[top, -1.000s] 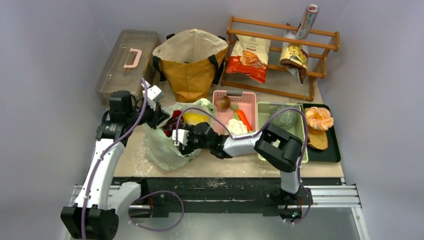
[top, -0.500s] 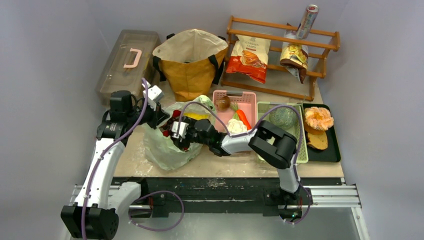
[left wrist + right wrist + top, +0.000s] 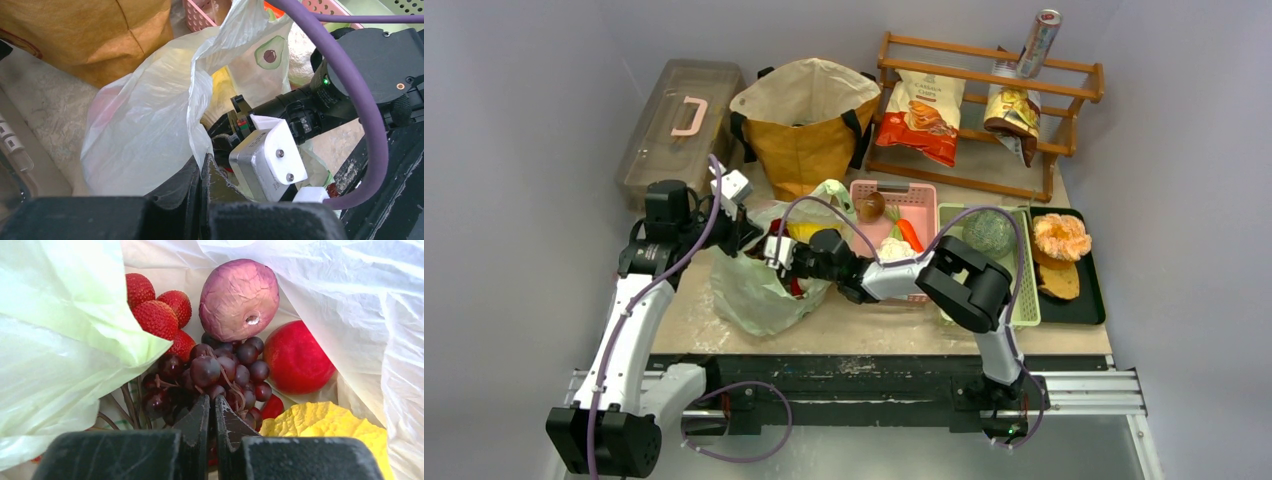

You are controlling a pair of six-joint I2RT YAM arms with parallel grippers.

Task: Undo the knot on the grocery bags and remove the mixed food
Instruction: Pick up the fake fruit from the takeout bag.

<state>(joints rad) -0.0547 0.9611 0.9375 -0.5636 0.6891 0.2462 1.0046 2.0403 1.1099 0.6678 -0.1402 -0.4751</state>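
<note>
The pale-green plastic bag (image 3: 749,295) lies open on the table; no knot shows. My left gripper (image 3: 201,162) is shut on the bag's rim and holds the mouth up (image 3: 746,232). My right gripper (image 3: 211,399) is inside the bag, jaws shut. Its tips touch the dark grapes (image 3: 220,370), and I cannot tell if a stem is pinched. Around them lie a purple onion (image 3: 239,299), bumpy red fruits (image 3: 155,315), a round red fruit (image 3: 297,357), a red chilli (image 3: 272,407) and yellow cabbage (image 3: 320,432). The brown tote (image 3: 809,120) stands open behind.
A pink basket (image 3: 924,190) holds carrot, cauliflower and mushroom. Right of it, a green basket (image 3: 949,215) holds a melon (image 3: 989,232), and beside that lies a black tray (image 3: 1094,290). At the back stand a wooden rack (image 3: 984,75) with chip bags and a lidded box (image 3: 679,125).
My right gripper has moved toward the back of the table and slightly up within the bag and its jaws have gone from open to shut at the grapes. The left gripper has kept its hold.
</note>
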